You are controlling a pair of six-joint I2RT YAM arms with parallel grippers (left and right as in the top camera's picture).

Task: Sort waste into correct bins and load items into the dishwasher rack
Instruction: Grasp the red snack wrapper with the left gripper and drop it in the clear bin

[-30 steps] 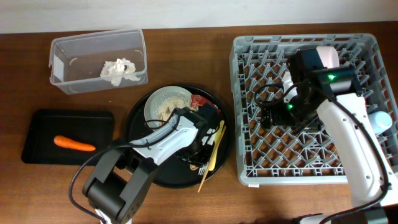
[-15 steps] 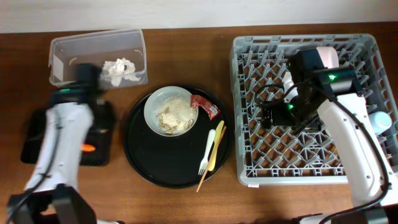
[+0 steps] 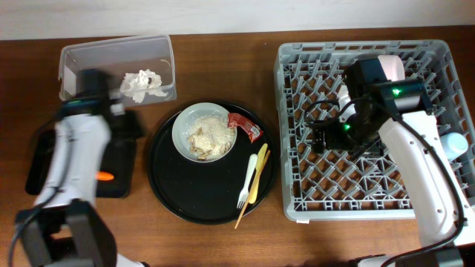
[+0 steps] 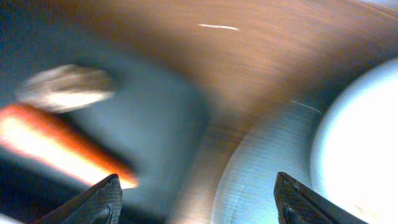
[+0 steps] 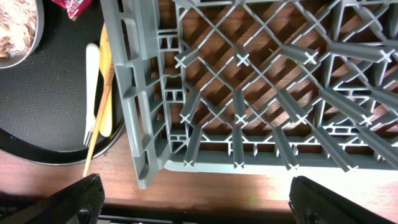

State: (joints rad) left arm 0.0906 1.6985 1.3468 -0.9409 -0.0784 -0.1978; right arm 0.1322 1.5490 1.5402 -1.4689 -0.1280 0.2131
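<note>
The white dish (image 3: 205,131) with rice-like scraps sits on the round black tray (image 3: 185,200), beside a red wrapper (image 3: 245,127), a white fork (image 3: 249,174), a yellow knife and a chopstick. White tissues (image 3: 141,83) lie in the clear tub (image 3: 111,46). The carrot (image 3: 106,176) lies on the shallow black tray (image 3: 41,167), mostly hidden by my left arm. My left gripper (image 3: 126,122) is open and empty over that tray's right end; its blurred wrist view (image 4: 199,199) shows the carrot (image 4: 56,146). My right gripper (image 3: 319,137) hovers open and empty over the dishwasher rack (image 3: 367,200).
A pink cup (image 3: 391,67) and a light blue cup (image 3: 454,141) stand in the rack, partly hidden by my right arm. The right wrist view shows the rack's front corner (image 5: 146,168), the fork (image 5: 92,93) and bare table edge between my fingers (image 5: 199,199).
My left arm swung from the round black tray to the left, over the shallow black tray, uncovering the dish and wrapper. The right arm has not moved.
</note>
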